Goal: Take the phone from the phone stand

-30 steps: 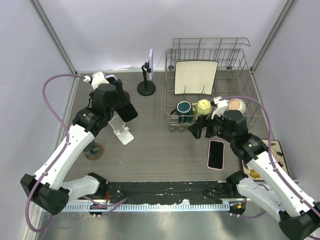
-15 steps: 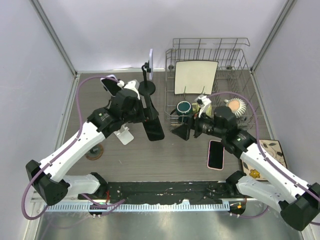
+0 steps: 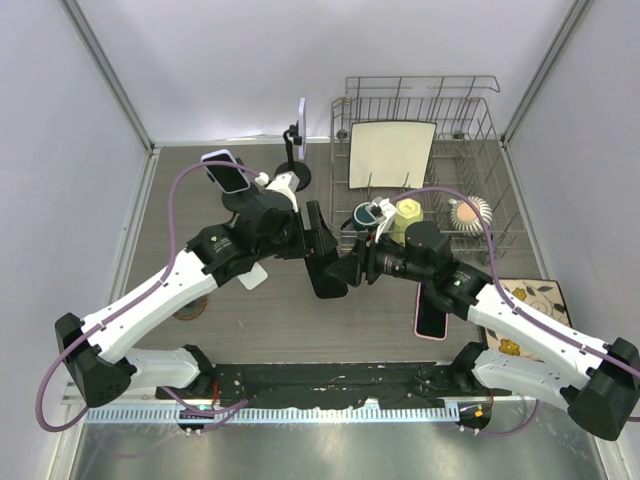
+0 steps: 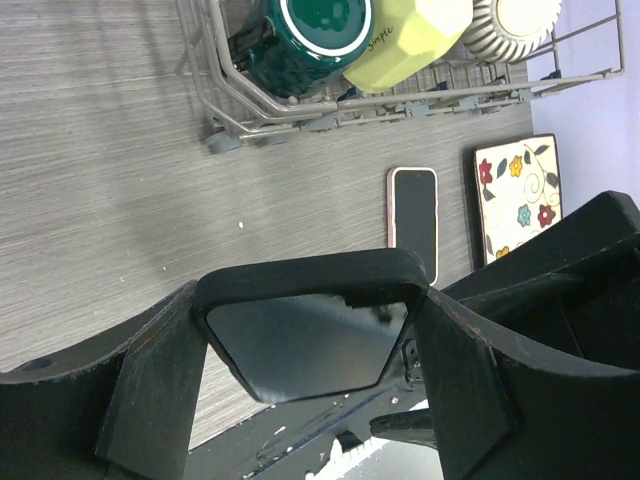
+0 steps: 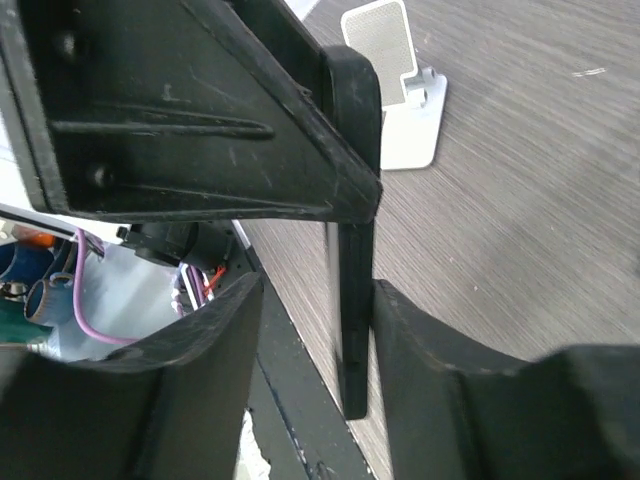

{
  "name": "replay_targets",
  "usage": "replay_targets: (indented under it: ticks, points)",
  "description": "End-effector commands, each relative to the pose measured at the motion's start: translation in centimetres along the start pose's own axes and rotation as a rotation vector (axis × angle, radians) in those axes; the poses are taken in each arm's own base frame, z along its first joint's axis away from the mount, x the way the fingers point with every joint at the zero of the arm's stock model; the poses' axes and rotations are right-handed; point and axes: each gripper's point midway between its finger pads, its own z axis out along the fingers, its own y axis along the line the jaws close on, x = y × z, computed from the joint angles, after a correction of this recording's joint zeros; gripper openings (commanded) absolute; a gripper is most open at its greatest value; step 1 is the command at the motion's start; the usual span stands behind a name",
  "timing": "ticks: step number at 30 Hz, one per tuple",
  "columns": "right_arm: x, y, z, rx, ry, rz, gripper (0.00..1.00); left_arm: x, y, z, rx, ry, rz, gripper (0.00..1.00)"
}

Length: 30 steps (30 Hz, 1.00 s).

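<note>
Arms have converged mid-bench: your left gripper (image 3: 318,246) clamps the phone (image 4: 300,340); right gripper (image 5: 318,352) straddles it, fingers apart. Handover: close right next.

Bright, even light comes from above. Soft, faint shadows lie on the grey table (image 3: 290,320). The phone (image 4: 300,340) screen shows a faint sheen. In the right wrist view, the near fingers (image 5: 150,390) are blurred.

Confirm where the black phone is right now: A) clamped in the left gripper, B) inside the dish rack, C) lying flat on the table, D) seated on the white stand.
A: the left wrist view shows the black phone pinched in the left gripper above the table, and the white stand sits empty.
</note>
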Motion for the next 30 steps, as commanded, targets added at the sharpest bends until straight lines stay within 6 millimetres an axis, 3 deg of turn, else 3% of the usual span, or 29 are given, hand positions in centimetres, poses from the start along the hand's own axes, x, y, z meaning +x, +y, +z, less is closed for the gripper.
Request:
replay_targets:
  ticks: [1,4,5,7,8,9,11,13,14,15,19,24,30]
  points:
    - [-1.7,1.3,0.3,-0.030,-0.061,-0.017,0.47,-2.2,-3.1,-1.3,0.129,-0.083,-0.038,0.00]
    - [-1.2,1.2,0.5,-0.026,-0.051,-0.006,0.35,-2.3,-3.6,-1.4,0.150,-0.089,-0.040,0.00]
    - [-1.2,1.1,0.4,-0.024,-0.050,-0.003,0.24,-2.3,-3.8,-1.4,0.158,-0.087,-0.039,0.00]
    - [-1.1,0.6,0.2,0.008,-0.056,0.009,0.14,-2.3,-3.7,-1.4,0.158,-0.089,-0.032,0.00]
    - [-1.2,0.5,-0.2,0.023,-0.067,0.013,0.03,-2.3,-3.5,-1.4,0.153,-0.095,-0.029,0.01]
    - [-1.0,0.1,-0.3,0.043,-0.063,0.023,0.01,-2.5,-3.4,-1.7,0.151,-0.107,-0.023,0.04]
    - [-0.5,-0.7,-0.8,0.092,-0.053,0.039,0.01,-2.5,-2.9,-1.9,0.139,-0.120,-0.017,0.09]
    - [0.2,-1.0,-1.5,0.114,-0.047,0.062,0.01,-3.0,-2.5,-2.6,0.130,-0.154,-0.010,0.22]
    - [0.3,-1.3,-1.7,0.131,-0.049,0.073,0.01,-3.0,-2.1,-2.8,0.122,-0.163,-0.007,0.31]
    - [0.8,-1.6,-2.1,0.149,-0.041,0.087,0.01,-3.3,-1.8,-3.0,0.108,-0.182,-0.005,0.47]
    - [2.7,-3.0,-3.2,0.229,0.002,0.142,0.01,-4.4,0.1,-4.9,0.044,-0.265,0.010,0.77]
    - [6.6,-6.1,-5.5,0.413,0.100,0.228,0.01,-5.7,2.6,-7.4,-0.043,-0.372,0.008,0.96]
    - [9.4,-7.8,-7.9,0.513,0.124,0.286,0.01,-6.3,5.6,-9.9,-0.142,-0.455,-0.006,1.00]
